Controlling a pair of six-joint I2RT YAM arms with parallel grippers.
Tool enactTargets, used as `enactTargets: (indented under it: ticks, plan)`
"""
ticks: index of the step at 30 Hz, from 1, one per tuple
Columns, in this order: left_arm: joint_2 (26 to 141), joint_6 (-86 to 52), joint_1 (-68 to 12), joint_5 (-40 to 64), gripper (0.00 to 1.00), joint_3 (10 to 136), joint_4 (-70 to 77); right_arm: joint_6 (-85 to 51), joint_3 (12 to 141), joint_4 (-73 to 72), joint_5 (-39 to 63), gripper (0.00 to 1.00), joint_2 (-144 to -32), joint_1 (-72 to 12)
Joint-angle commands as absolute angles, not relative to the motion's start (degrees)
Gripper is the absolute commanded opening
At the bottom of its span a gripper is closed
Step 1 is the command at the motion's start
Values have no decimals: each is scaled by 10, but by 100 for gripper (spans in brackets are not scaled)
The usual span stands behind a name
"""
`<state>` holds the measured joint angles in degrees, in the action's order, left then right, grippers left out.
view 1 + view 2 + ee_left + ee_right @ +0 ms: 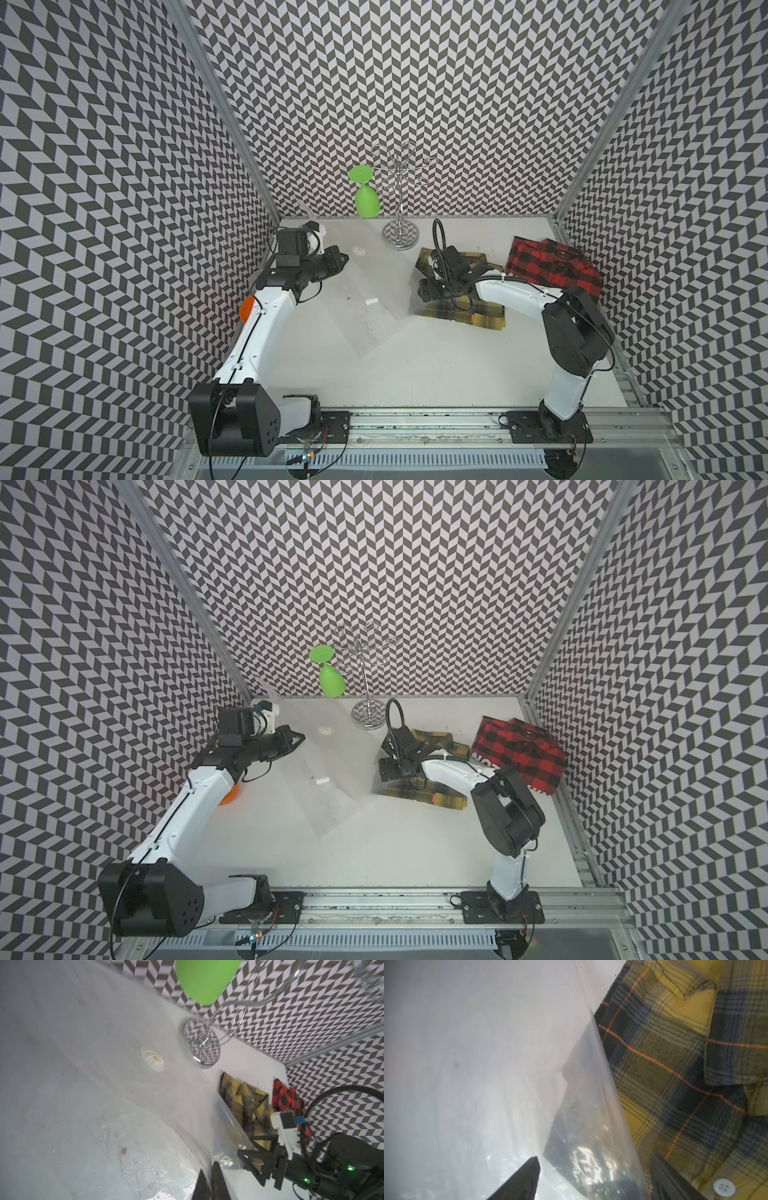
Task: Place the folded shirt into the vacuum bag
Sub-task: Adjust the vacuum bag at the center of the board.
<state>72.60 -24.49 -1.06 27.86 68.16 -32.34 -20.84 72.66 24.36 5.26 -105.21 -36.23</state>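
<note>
The clear vacuum bag (365,324) (332,804) hangs from my left gripper over the middle of the table, its round white valve cap (358,250) (153,1060) facing up. My left gripper (345,261) (209,1169) is shut on a fold of the bag's film near the back left. A folded yellow plaid shirt (478,309) (675,1064) lies right of the bag, its near side under the bag's edge. My right gripper (420,291) (598,1167) hangs open over that edge, one finger above the plastic (488,1064), the other above the shirt. A folded red plaid shirt (552,266) lies further right.
A chrome glass rack (400,241) stands at the back centre with a green wine glass (365,199) hanging upside down from it. A small white clip (371,300) sits on the bag. Patterned walls close in the table on three sides.
</note>
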Motion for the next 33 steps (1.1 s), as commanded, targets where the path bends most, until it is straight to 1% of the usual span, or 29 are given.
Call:
enactTargets:
  ticks: [1,4,7,8,11,12,15,18,21,26,29,33]
  plan:
    - [713,-219,-14,288,0,748,-402,-211,754,242,59,84,-1077,-375]
    - [726,-212,-38,291,0,831,-422,-211,786,233,59,84,-1094,-416]
    - [763,-203,-73,293,0,916,-420,-211,820,221,60,84,-1109,-464]
    - [779,-198,-89,295,0,950,-418,-278,824,215,102,84,-1109,-480]
    - [826,-175,-153,276,0,1038,-421,-301,803,182,97,84,-1083,-507]
    - [843,-166,-173,271,0,1066,-431,-327,788,167,109,84,-1069,-509]
    - [875,-156,-234,252,0,1094,-448,-343,719,125,132,84,-1013,-509]
    - [882,-154,-284,244,1,1066,-470,-342,668,137,112,84,-954,-500]
    - [863,-147,-328,234,2,1008,-487,-346,603,164,104,84,-886,-464]
    - [840,-140,-369,232,3,917,-477,-347,489,192,153,84,-776,-332]
    - [857,-137,-398,237,3,899,-466,-341,453,195,187,85,-745,-262]
    - [884,-133,-433,233,5,879,-440,-333,423,202,222,86,-740,-197]
